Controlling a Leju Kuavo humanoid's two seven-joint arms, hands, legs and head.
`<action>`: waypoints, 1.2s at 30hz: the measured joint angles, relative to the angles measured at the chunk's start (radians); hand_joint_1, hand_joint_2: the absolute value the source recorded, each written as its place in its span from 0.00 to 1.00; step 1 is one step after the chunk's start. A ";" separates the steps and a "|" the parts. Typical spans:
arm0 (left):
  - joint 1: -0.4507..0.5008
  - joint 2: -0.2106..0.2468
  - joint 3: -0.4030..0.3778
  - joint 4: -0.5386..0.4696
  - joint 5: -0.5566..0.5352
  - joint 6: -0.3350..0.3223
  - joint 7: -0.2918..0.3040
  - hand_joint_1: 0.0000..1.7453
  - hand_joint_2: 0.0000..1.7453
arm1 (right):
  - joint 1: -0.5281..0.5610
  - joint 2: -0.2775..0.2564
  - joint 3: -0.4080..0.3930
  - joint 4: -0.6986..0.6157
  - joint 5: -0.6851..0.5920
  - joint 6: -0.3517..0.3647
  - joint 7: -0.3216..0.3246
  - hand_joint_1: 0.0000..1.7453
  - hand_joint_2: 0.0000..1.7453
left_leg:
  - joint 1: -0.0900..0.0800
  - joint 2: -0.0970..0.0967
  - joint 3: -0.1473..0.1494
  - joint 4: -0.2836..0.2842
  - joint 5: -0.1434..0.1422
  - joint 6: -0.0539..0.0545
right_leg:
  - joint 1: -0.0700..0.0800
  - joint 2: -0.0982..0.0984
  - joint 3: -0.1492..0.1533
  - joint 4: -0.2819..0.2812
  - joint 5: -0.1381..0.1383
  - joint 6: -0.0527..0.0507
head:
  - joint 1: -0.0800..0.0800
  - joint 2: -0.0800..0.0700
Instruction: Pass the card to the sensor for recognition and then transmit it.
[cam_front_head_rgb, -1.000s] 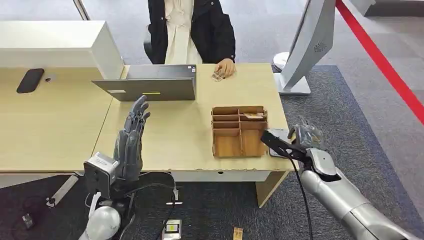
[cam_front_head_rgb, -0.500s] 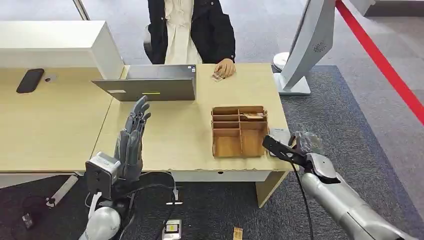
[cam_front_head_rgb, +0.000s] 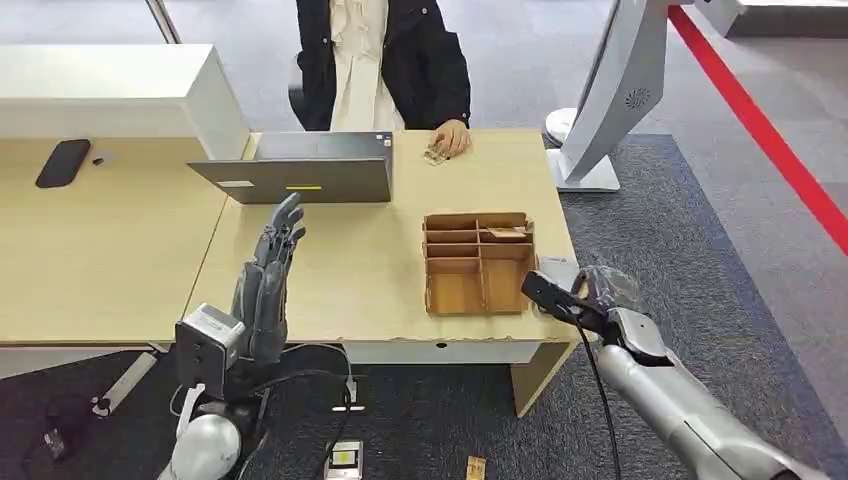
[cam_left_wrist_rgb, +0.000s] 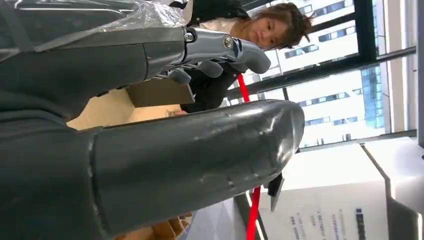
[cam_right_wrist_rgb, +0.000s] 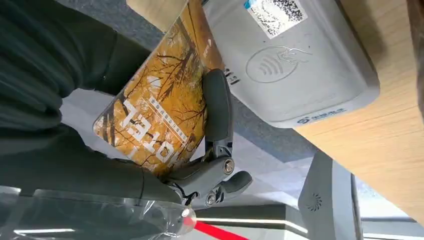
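Note:
My right hand (cam_front_head_rgb: 606, 298) hovers just off the desk's near right corner and holds an orange card (cam_right_wrist_rgb: 159, 116) printed with trees and white letters. A dark finger (cam_right_wrist_rgb: 217, 107) presses across the card's face. The card is tilted, and its far edge overlaps the rim of the grey card sensor (cam_right_wrist_rgb: 292, 60) with the wave symbol. The sensor (cam_front_head_rgb: 560, 270) lies on the desk's right edge beside the wooden box. My left hand (cam_front_head_rgb: 268, 285) is raised over the desk's front edge with fingers straight and apart, holding nothing; its thick thumb (cam_left_wrist_rgb: 175, 165) looms close to the wrist camera.
A wooden compartment box (cam_front_head_rgb: 477, 262) stands left of the sensor. A laptop (cam_front_head_rgb: 305, 168) sits at the back of the desk (cam_front_head_rgb: 350, 270). A person (cam_front_head_rgb: 385, 55) sits behind it, one hand (cam_front_head_rgb: 452, 135) resting on the desk. A white kiosk stand (cam_front_head_rgb: 610, 90) rises at the right; a phone (cam_front_head_rgb: 62, 160) lies far left.
My right hand with the card has come back slightly toward me and lower along the desk's right corner. The left hand has barely moved.

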 joint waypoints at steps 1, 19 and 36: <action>0.000 0.000 0.000 0.000 -0.001 0.000 0.000 0.00 0.00 | -0.001 0.001 0.000 0.002 0.000 0.000 0.000 1.00 1.00 | 0.000 0.000 0.000 0.000 0.000 0.000 | 0.000 0.000 0.000 0.000 0.000 0.000 | 0.000 0.000; 0.003 0.000 0.000 -0.006 -0.013 0.000 0.000 0.00 0.00 | -0.025 0.016 0.001 0.000 0.020 -0.039 0.009 1.00 1.00 | -0.001 0.000 -0.002 0.000 0.002 0.002 | 0.000 0.000 -0.001 0.000 0.002 0.001 | 0.000 0.000; 0.003 0.000 0.000 -0.010 -0.018 0.012 -0.016 0.00 0.00 | -0.148 0.005 -0.004 -0.243 0.138 -0.026 0.066 1.00 1.00 | 0.000 0.000 -0.005 0.000 0.002 0.001 | 0.000 0.000 -0.005 0.000 0.002 0.001 | 0.000 0.000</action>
